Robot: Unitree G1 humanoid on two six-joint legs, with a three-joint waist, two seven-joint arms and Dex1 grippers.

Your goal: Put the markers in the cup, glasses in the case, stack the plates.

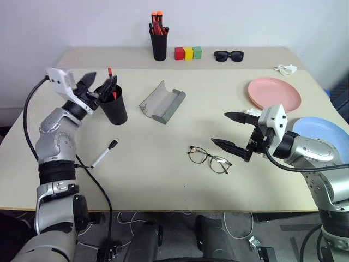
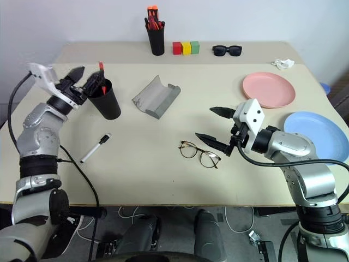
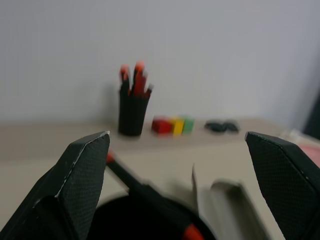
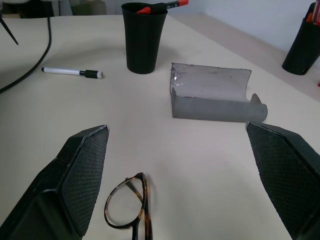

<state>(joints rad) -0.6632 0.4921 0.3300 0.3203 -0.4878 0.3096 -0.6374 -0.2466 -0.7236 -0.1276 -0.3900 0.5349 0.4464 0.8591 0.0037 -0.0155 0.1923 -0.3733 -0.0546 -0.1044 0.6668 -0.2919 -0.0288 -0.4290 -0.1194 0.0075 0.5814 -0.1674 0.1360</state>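
A red-capped marker (image 1: 110, 72) stands in the wide black cup (image 1: 115, 108) at the table's left. My left gripper (image 1: 102, 81) hovers open at the cup's rim, one finger on each side of the marker without gripping it. The white marker with a black cap (image 1: 104, 152) lies on the table in front of the cup. Wire-frame glasses (image 1: 210, 159) lie near the middle, just left of my open, empty right gripper (image 1: 219, 127). The grey case (image 1: 162, 102) lies open behind them. A pink plate (image 1: 274, 93) and a blue plate (image 1: 322, 132) sit apart at the right.
At the back stand a tall black pen holder (image 1: 159, 41) with orange and red pens, a row of three coloured blocks (image 1: 188, 53) and black sunglasses (image 1: 228, 55). A crumpled white scrap (image 1: 284, 69) lies at the back right. A black cable trails along my left arm.
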